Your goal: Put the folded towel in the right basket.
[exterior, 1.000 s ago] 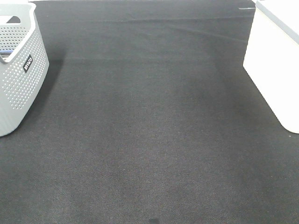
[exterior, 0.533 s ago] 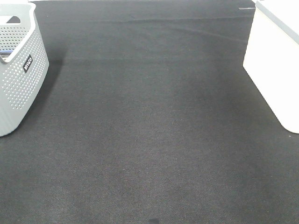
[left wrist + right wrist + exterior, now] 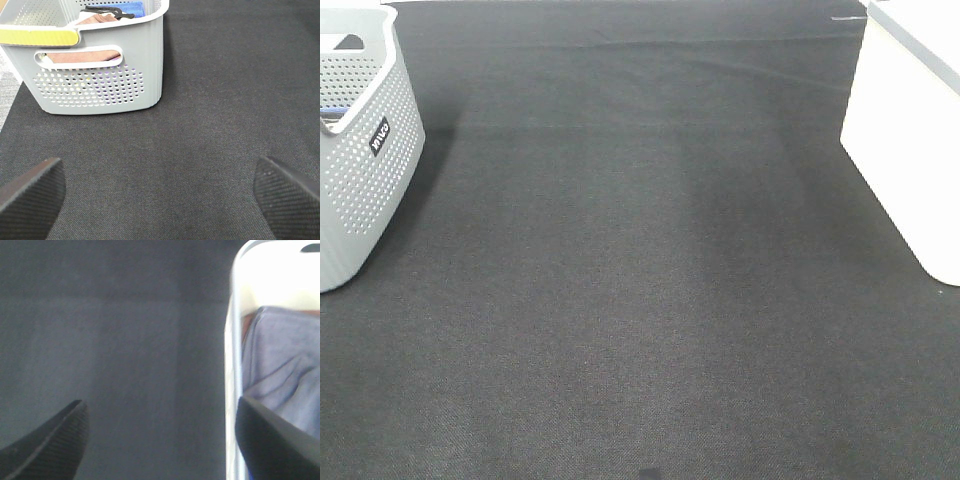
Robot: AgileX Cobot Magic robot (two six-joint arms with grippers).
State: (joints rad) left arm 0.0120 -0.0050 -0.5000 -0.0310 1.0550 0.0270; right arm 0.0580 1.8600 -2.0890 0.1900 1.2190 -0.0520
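The right basket (image 3: 910,130) is white and stands at the right edge of the black mat. In the right wrist view its rim (image 3: 231,365) shows, with a pale blue-lilac towel (image 3: 280,370) lying inside. My right gripper (image 3: 160,440) is open and empty, one finger over the mat and one over the basket. The left basket (image 3: 360,160) is grey and perforated. In the left wrist view the left basket (image 3: 100,75) holds a brown-pink towel (image 3: 82,56). My left gripper (image 3: 160,195) is open and empty above the mat, in front of that basket. Neither gripper shows in the exterior view.
A black mat (image 3: 640,280) covers the table between the two baskets. The grey basket also holds a blue item (image 3: 127,8) and a black item (image 3: 105,10). A yellow strip (image 3: 37,36) lies along its rim.
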